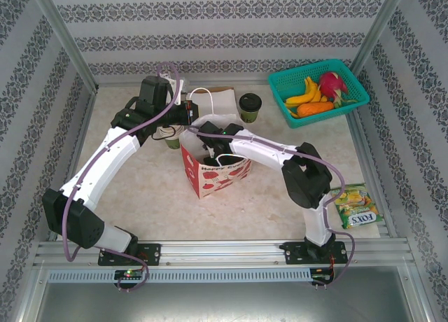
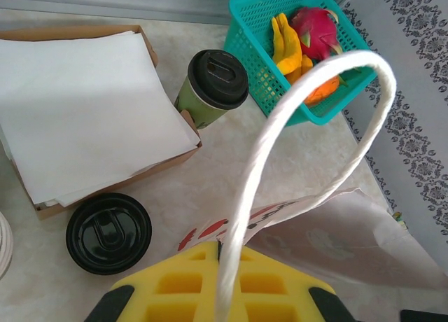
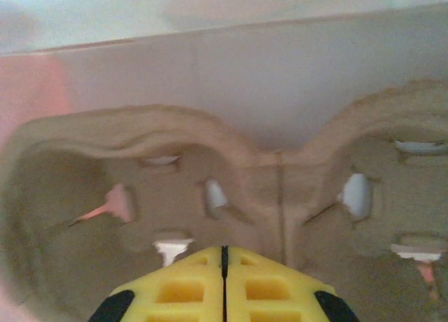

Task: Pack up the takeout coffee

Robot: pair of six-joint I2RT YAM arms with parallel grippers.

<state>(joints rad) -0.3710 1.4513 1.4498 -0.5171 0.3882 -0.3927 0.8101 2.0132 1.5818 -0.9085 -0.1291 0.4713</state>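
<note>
The takeout coffee (image 1: 250, 106), a small green cup with a black lid (image 2: 213, 84), stands on the table behind the red-flowered paper bag (image 1: 210, 173). My left gripper (image 1: 190, 115) is above the bag's back edge, shut on the bag's white rope handle (image 2: 315, 77), which runs between its yellow pads (image 2: 182, 283). The handle loop stands up in front of the left wrist camera. My right gripper (image 1: 208, 156) reaches down inside the bag and is shut (image 3: 224, 249) with nothing seen between its pads. Just ahead of it lies the brown cardboard cup carrier (image 3: 245, 175), both holes empty.
A second black lid (image 2: 108, 232) sits by a cardboard box of white paper (image 2: 77, 105); what is under that lid is hidden. A teal basket (image 1: 350, 80) of fruit stands at the back right. A candy packet (image 1: 357, 206) lies at the right edge.
</note>
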